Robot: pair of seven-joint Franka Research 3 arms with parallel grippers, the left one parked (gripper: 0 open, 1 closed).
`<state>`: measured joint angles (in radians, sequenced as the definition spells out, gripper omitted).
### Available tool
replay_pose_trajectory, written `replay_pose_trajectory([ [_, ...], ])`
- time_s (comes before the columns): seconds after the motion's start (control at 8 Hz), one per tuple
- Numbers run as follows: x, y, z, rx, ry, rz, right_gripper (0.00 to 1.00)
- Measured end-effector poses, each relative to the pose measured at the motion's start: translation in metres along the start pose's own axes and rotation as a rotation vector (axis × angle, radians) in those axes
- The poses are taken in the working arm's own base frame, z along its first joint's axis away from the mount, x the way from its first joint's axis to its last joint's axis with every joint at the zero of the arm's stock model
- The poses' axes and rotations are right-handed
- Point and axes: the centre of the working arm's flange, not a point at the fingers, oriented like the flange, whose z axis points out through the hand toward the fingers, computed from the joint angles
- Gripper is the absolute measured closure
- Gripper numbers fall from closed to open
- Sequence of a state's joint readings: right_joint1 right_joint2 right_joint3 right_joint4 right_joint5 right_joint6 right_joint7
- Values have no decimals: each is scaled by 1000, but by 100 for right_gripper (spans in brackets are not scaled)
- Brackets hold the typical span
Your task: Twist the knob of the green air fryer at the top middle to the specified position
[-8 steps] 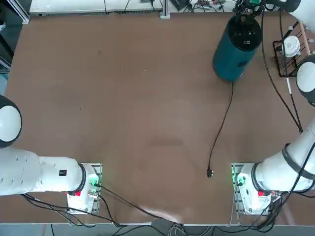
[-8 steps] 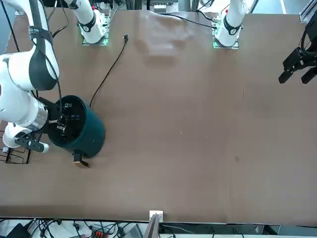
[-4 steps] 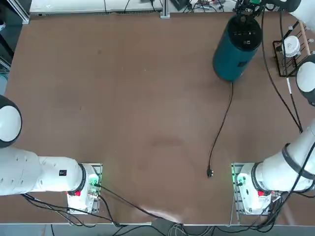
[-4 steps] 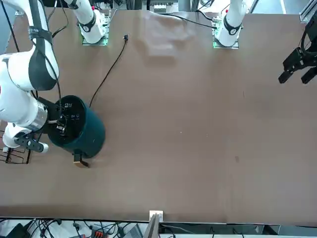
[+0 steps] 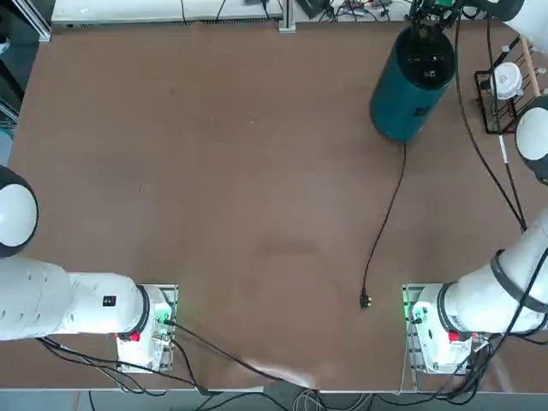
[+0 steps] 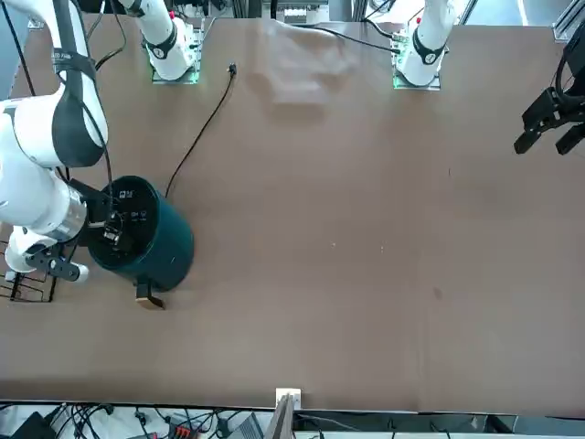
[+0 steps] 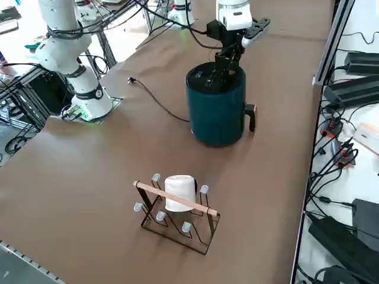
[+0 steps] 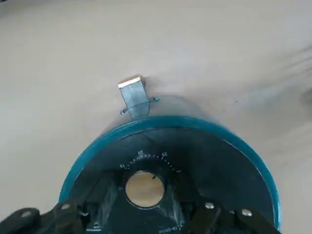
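The right gripper (image 8: 144, 192) sits on top of the green air fryer (image 7: 217, 112), fingers spread either side of the knob (image 8: 144, 187) — not visibly pinching — placed to turn it.

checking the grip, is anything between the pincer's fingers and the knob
Nothing. In the right wrist view the right pincer straddles the knob on the green air fryer; whether the fingers touch it is unclear.

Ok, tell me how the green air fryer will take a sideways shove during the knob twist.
The green air fryer is tall and upright, so a shove high up, where the right gripper sits over the knob, might tip or slide it. Its slack cord will likely trail along without holding it.
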<state>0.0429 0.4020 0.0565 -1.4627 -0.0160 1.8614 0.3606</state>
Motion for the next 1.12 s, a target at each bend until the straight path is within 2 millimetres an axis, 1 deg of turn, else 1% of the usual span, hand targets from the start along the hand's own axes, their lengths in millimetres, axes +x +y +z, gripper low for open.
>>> replay_pose_trajectory([
  [0.12, 0, 0, 0, 0, 0, 0, 33],
  [0.38, 0, 0, -1, 1, 3, 0, 33],
  [0.62, 0, 0, -2, 1, 4, 0, 36],
  [0.88, 0, 0, -3, 2, 5, 0, 40],
  [1.0, 1, 0, -3, 1, 5, 1, 46],
  [1.12, 1, 1, -3, 1, 5, 1, 48],
])
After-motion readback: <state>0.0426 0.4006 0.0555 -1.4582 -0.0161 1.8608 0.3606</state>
